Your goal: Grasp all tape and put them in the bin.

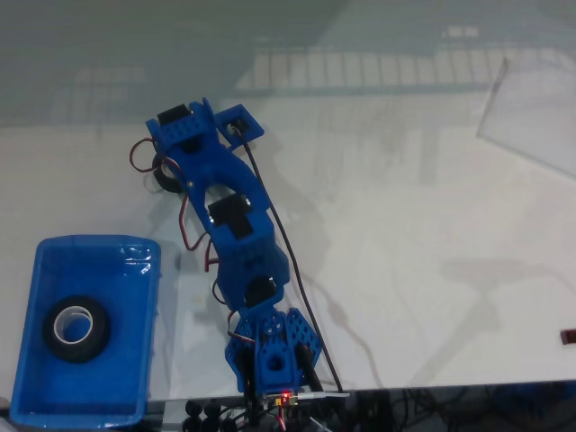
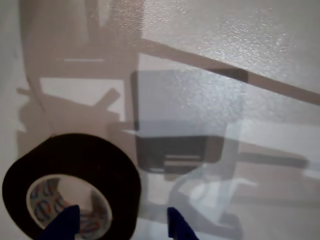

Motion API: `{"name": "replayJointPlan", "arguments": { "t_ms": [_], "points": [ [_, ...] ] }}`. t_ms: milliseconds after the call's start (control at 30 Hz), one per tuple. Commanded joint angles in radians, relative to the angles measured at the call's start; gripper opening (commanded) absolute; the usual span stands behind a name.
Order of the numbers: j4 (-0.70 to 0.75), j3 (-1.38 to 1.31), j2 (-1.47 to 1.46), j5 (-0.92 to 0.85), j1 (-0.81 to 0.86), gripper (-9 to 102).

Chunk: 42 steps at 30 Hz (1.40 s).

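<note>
One tape roll [image 1: 76,328] lay flat inside the bin [image 1: 54,261], toward its left half in the fixed view. A second roll [image 2: 70,187] lay on the white table [image 1: 432,225], well apart from the bin, beneath the gripper [image 2: 122,225], whose blue fingertips [image 2: 62,225] stood partly open, holding nothing, one tip over the roll's core.

I see a pale, glossy worktop [image 1: 423,234] that reflects the ceiling lights along its far side. On it at the near left in the fixed view sits the blue bin [image 1: 135,351]. A black tape roll [image 1: 167,173] lies directly on the surface further back, beside the arm. In the wrist view that roll [image 2: 95,165] rests flat on the speckled white surface.
</note>
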Motion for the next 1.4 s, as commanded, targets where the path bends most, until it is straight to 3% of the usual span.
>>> {"name": "replayJointPlan", "arguments": {
  "t_ms": [0, 300, 400, 500, 667, 1033, 1367],
  "points": [
    [-0.020, -0.092, -0.035, -0.008, -0.017, 22],
    [-0.043, -0.172, -0.184, -0.002, -0.035, 20],
    [-0.067, -0.172, -0.210, -0.011, -0.041, 14],
    [-0.086, -0.172, -0.219, -0.023, -0.049, 0],
    [-0.086, -0.170, -0.190, -0.006, -0.048, 0],
    [-0.006, -0.133, 0.244, 0.025, -0.057, 0],
    [0.129, -0.018, 0.629, 0.075, -0.397, 0]
  ]
}}
